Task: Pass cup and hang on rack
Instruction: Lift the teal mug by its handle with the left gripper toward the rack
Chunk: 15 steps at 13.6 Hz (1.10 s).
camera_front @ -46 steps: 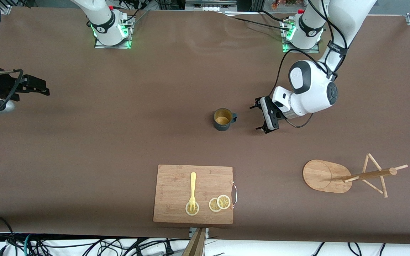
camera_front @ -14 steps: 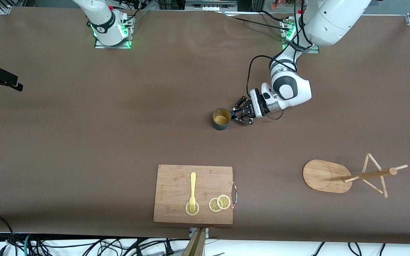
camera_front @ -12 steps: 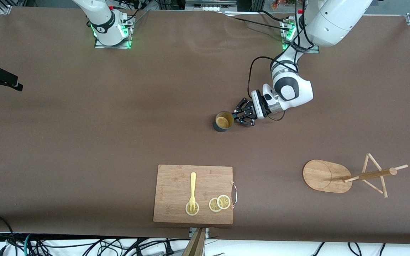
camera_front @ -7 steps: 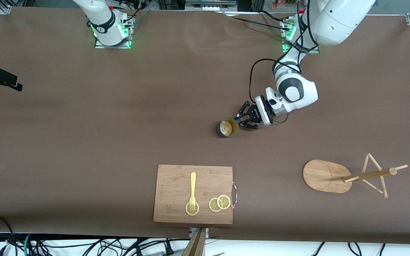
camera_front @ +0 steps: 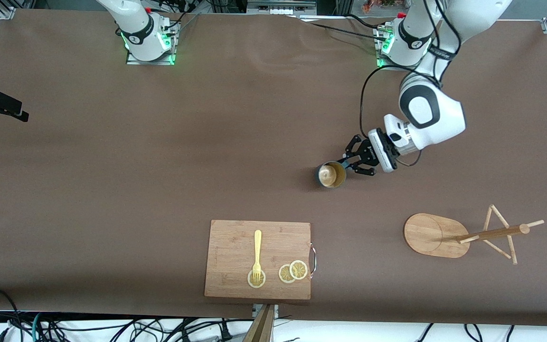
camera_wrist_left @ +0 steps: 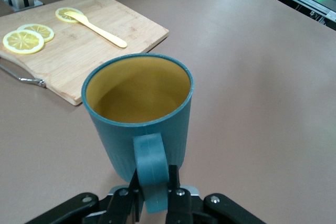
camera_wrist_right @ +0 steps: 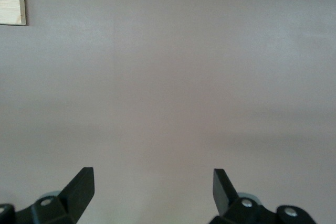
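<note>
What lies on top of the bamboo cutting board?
On the cutting board lie a yellow fork and three lemon slices; the fork's tines cover part of one slice.

Even overhead light, soft shadows, sharp; right wrist view hazy

teal cup (camera_wrist_left: 137,114), mustard inside; pale bamboo rack (camera_front: 437,235)
</note>
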{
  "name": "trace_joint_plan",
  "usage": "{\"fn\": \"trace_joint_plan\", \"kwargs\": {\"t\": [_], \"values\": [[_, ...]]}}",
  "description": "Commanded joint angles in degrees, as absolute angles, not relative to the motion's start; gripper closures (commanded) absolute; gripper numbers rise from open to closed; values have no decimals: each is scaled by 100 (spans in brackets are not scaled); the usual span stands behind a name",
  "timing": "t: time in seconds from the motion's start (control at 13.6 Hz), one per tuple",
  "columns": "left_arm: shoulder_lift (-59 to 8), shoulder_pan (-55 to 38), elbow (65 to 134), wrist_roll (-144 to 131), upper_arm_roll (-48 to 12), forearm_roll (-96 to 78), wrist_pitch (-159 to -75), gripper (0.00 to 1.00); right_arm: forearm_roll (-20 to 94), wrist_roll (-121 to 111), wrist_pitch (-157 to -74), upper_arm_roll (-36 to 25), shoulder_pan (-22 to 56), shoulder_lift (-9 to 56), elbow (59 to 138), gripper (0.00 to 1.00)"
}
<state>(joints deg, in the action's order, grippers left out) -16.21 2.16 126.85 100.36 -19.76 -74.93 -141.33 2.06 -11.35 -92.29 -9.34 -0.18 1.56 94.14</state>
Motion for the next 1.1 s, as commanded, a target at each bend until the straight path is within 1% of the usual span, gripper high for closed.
{"fn": "trace_joint_plan", "kwargs": {"t": [0.0,0.15,0.22,0.29,0.44,0.59,0.81,1.03], "values": [[-933,342,12832,8339,-1908,-6246,-13704,100,185,-1160,-9158,-932,-53,176,9316,0],[-704,544,12552,7064,-1872,-5235,-13091,100,176,-1160,-9158,-940,-53,176,9316,0],[-642,580,12281,6379,-1759,-4699,-12634,100,158,-1160,-9158,-940,-53,176,9316,0],[-624,571,11930,5728,-1505,-4189,-12099,100,132,-1160,-9158,-958,-53,176,9316,0],[-633,571,11253,4611,-1188,-3649,-11070,100,132,-1169,-9158,-958,-53,176,9316,0],[-633,571,10926,3731,-828,-3621,-10287,100,132,-1151,-9158,-958,-44,176,9316,0],[-642,589,10487,2483,-388,-3630,-9390,100,123,-1143,-9158,-958,-44,176,9316,0],[-642,598,10336,1138,121,-3883,-8913,100,114,-1151,-9158,-967,-44,167,9316,0]]}}
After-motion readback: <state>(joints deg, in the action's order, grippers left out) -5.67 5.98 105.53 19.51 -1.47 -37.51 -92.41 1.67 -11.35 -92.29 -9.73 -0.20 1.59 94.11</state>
